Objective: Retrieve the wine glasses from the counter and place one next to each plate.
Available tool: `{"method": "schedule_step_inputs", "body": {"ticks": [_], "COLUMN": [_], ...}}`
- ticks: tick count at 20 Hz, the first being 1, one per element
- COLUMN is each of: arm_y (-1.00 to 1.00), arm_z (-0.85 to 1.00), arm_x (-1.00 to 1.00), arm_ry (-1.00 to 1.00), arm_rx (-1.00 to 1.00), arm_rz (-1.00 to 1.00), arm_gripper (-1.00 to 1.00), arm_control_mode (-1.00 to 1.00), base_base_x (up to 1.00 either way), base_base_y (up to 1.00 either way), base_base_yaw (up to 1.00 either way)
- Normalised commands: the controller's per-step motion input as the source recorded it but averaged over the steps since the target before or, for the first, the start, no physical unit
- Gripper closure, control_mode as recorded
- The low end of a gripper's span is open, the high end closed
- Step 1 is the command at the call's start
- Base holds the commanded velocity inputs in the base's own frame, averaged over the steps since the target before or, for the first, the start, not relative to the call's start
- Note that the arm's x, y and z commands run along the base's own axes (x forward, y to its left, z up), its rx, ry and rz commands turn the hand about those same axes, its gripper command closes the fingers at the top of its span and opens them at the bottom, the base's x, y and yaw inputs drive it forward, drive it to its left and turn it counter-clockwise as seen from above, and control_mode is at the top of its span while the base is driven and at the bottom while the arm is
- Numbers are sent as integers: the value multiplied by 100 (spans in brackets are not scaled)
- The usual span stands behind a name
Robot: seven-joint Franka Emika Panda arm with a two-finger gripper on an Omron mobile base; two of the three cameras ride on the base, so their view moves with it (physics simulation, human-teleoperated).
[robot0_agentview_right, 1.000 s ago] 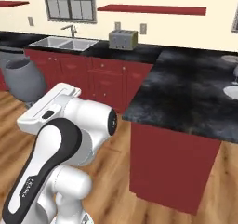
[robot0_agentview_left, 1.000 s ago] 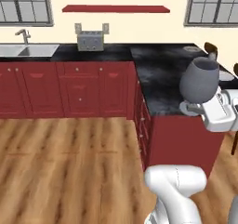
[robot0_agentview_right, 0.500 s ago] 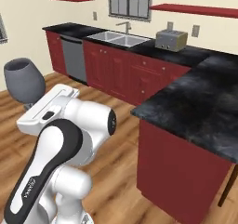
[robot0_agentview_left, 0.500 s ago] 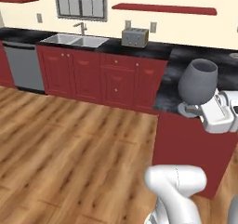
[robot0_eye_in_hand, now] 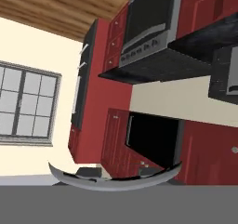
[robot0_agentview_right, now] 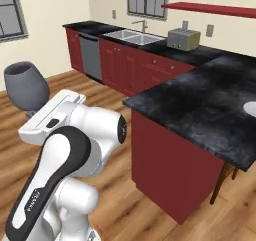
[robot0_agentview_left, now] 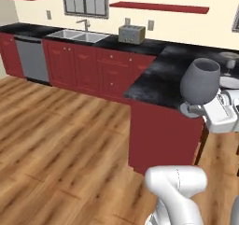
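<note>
The black marbled counter [robot0_agentview_left: 163,77] stretches past the robot, a white plate [robot0_agentview_right: 251,108] near its far edge with a glass visibly beside it. Carried clear of the counter, a grey wine glass [robot0_agentview_left: 200,81] stands upright in the gripper [robot0_agentview_left: 198,111], jaws narrowed on its stem; delivery likely remains.

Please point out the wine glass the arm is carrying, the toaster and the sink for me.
wine glass [robot0_agentview_left: 200,82]: left base view, on the side of its rounded grey bowl.
toaster [robot0_agentview_left: 131,33]: left base view, on its front face.
sink [robot0_agentview_right: 133,34]: right base view, on the basin below the tap.
</note>
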Motion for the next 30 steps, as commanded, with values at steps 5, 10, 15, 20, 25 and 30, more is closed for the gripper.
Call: {"method": "schedule_step_inputs", "body": {"ticks": [5,10,15,20,25,30], "arm_y": [0,0,0,0,0,0], "arm_z": [0,0,0,0,0,0], "arm_x": [0,0,0,0,0,0], "arm_ry": [0,0,0,0,0,0], "arm_rx": [0,0,0,0,0,0], "arm_rz": [0,0,0,0,0,0], "arm_gripper": [100,100,100,100,100,100], "arm_control_mode": [100,100,100,100,100,100], "base_base_x": [-100,-100,-77,-67,-63,-38], "base_base_y": [-100,-100,-100,-79,-93,-100], "base_base_yaw": [23,16,26,78,54,4]}}
